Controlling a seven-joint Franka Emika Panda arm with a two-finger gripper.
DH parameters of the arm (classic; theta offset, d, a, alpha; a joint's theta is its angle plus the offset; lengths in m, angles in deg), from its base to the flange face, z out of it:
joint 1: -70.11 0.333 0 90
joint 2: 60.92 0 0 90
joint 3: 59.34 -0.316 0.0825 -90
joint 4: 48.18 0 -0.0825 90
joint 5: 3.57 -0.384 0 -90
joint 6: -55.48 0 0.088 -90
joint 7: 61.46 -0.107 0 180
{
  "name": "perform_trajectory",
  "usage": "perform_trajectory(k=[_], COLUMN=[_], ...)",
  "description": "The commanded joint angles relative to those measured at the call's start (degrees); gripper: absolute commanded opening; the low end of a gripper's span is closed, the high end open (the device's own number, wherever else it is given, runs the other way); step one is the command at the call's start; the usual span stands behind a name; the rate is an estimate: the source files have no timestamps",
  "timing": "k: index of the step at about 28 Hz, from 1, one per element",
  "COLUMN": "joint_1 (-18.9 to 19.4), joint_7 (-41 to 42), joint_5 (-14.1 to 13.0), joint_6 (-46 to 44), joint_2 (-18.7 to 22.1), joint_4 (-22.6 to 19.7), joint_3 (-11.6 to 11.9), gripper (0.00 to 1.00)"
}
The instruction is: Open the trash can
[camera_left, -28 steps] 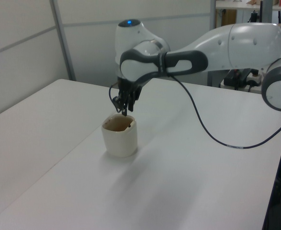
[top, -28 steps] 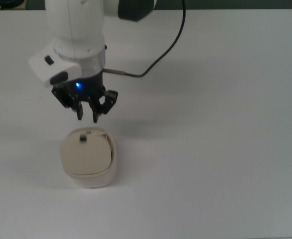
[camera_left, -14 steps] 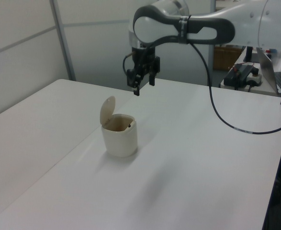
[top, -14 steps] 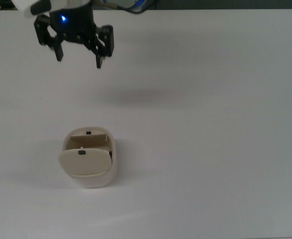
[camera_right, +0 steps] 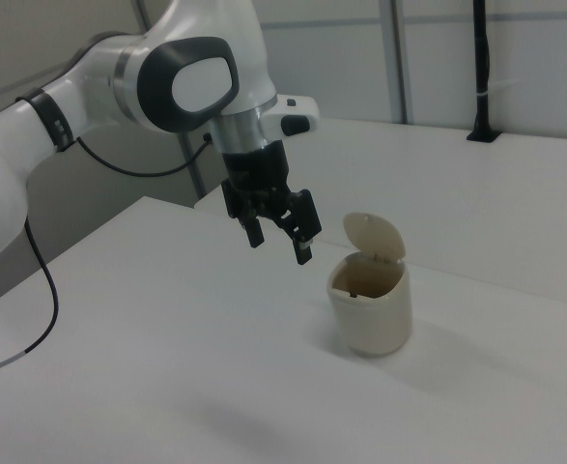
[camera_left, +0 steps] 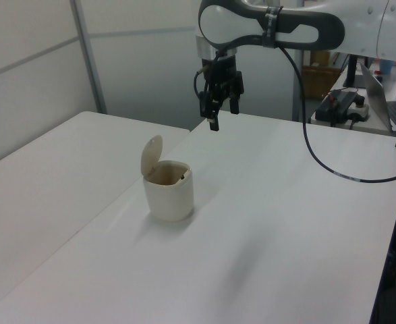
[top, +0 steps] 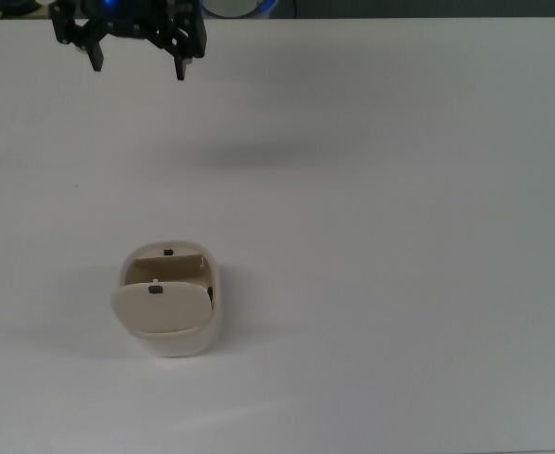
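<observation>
The cream-white trash can [top: 168, 307] stands on the white table [top: 400, 284], toward the top view's lower left; its beige lid [camera_left: 151, 154] is tipped up on its hinge, the mouth uncovered, and a small black button [top: 168, 252] shows on the rim; the gripper [top: 135, 66] hangs in the air well apart from the can, near the top view's upper left edge, its two black fingers [camera_right: 303, 253] spread and holding nothing.

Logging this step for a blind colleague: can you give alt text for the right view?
A small cream bin stands on a white table with its lid flipped up. The arm's black gripper hangs open above the table on the right view's left of the bin, touching nothing.
</observation>
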Motion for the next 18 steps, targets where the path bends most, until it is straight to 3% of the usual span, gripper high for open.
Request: perform_trajectory(k=[1,18], joint_1=[0.29,0.38], joint_7=[2.52,2.52], joint_5=[-0.84,-0.84], joint_6=[-2.67,-3.91], joint_2=[1.78,1.78], joint_4=[-0.85,-0.94], joint_3=[0.68,0.59], gripper=[1.00,1.00])
